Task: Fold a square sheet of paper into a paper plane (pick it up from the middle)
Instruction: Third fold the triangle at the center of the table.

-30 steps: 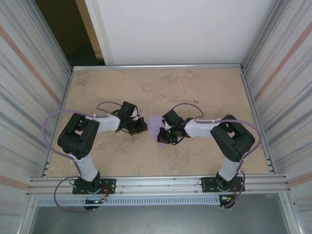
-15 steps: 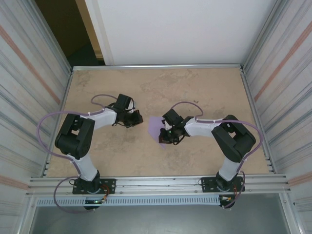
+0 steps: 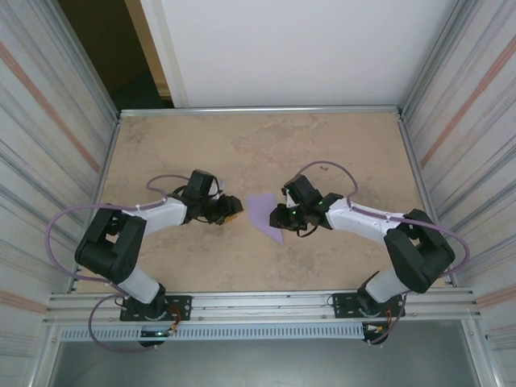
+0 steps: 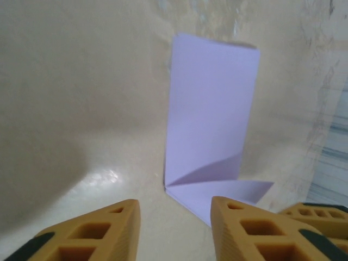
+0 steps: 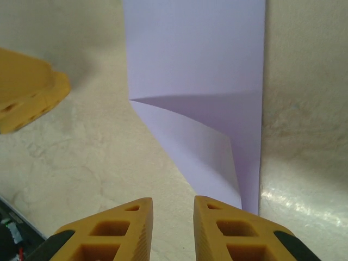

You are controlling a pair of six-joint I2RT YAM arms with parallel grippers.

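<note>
A lavender sheet of paper (image 3: 263, 211) lies on the tan worktop (image 3: 347, 149), between my two end effectors. It is folded in half into a narrow strip, and one corner at its near end is turned in as a triangular flap. I judge this an early stage, with the matching corner and the wing folds left to do. Its long axis runs far to near, with the slanted, pointed end toward my bases. My left end effector (image 4: 174, 209) is spread and my right end effector (image 5: 173, 204) is slightly parted; both hold nothing.
</note>
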